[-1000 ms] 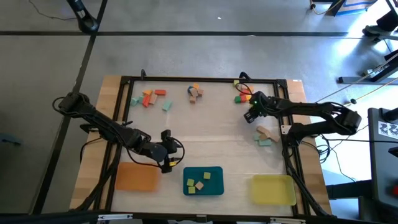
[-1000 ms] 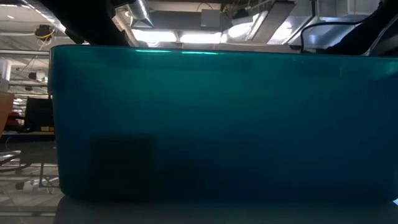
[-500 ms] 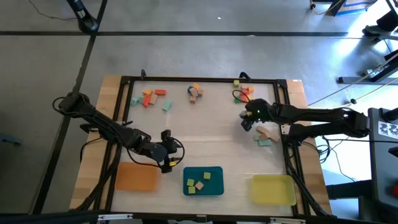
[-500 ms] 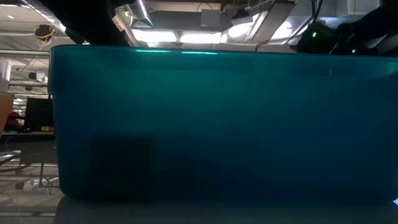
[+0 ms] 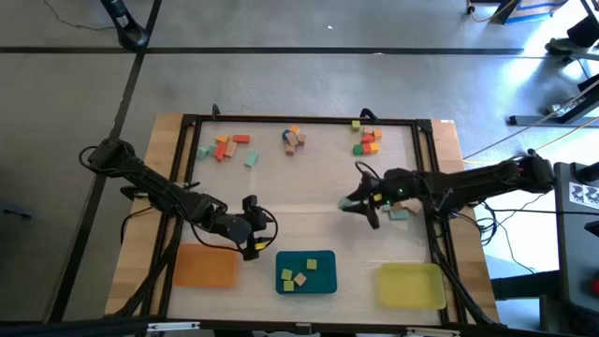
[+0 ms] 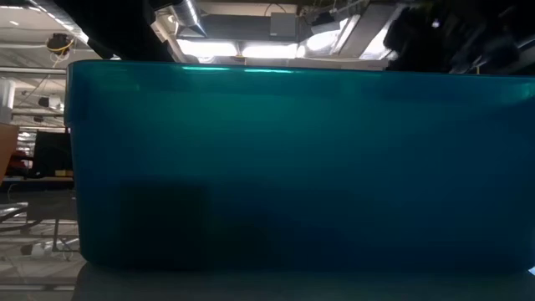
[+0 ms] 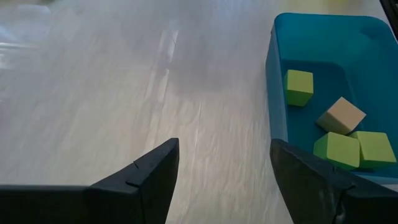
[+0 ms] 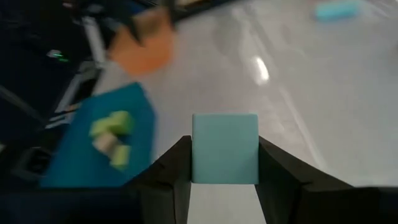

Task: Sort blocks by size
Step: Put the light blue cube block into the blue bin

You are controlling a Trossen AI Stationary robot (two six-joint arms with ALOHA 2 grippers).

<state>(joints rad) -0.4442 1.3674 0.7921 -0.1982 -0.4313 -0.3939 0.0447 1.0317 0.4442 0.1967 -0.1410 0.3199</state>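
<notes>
My right gripper point(image 5: 356, 204) hangs over the table's right middle, shut on a mint cube point(image 8: 225, 148). Loose blocks lie in three clusters along the far edge: orange, red and mint point(image 5: 225, 146), tan and orange point(image 5: 293, 139), green, red and orange point(image 5: 367, 140). A tan and a mint block point(image 5: 402, 208) rest on the table beside my right arm. The teal tray point(image 5: 323, 281) holds green and tan cubes point(image 7: 341, 134). Just left of the teal tray, my left gripper point(image 5: 256, 227) is open on nothing, its fingers point(image 7: 149, 177) above bare table. My right gripper pinches the mint cube between its two fingers, one on each of two opposite side faces point(image 8: 198, 155). The fingers come slanting down, pointing toward the near left trays. The cube is lifted clear of the table, its top face tilted.
Three trays line the near edge: orange point(image 5: 204, 267), teal, and yellow point(image 5: 410, 284). A dark frame point(image 5: 299, 119) borders the table. In the low view the teal tray's wall point(image 6: 284, 167) fills the picture, with my right arm point(image 6: 451, 33) dark above it.
My right gripper has swung from beside the far right cluster toward the near edge and the table's middle, rising a lot and turning its fingers toward the trays.
</notes>
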